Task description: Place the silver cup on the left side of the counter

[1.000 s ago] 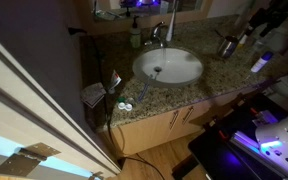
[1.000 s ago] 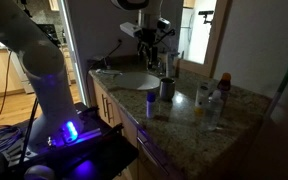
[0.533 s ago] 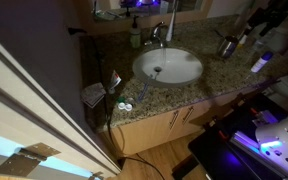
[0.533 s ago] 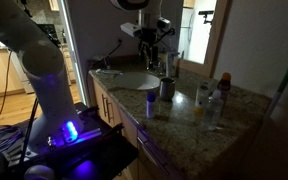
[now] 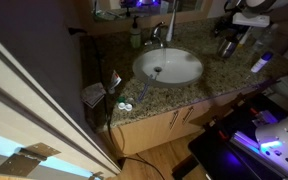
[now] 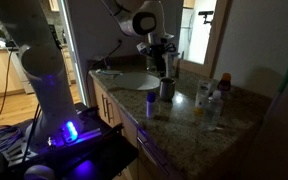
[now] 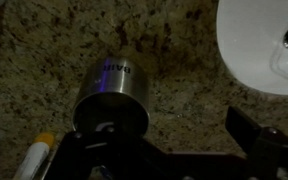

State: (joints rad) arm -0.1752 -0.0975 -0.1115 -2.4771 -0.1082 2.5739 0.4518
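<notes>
The silver cup (image 7: 111,95) stands on the granite surface (image 7: 34,50), lower left of centre in the wrist view. The fingers (image 7: 266,138) are released, empty; centre them around the cup before clenching.

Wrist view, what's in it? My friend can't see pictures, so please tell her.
A small silver cup sits on the speckled granite counter, seen from above. The white sink edge shows at the upper right, and the dark gripper hangs open along the bottom.
</notes>
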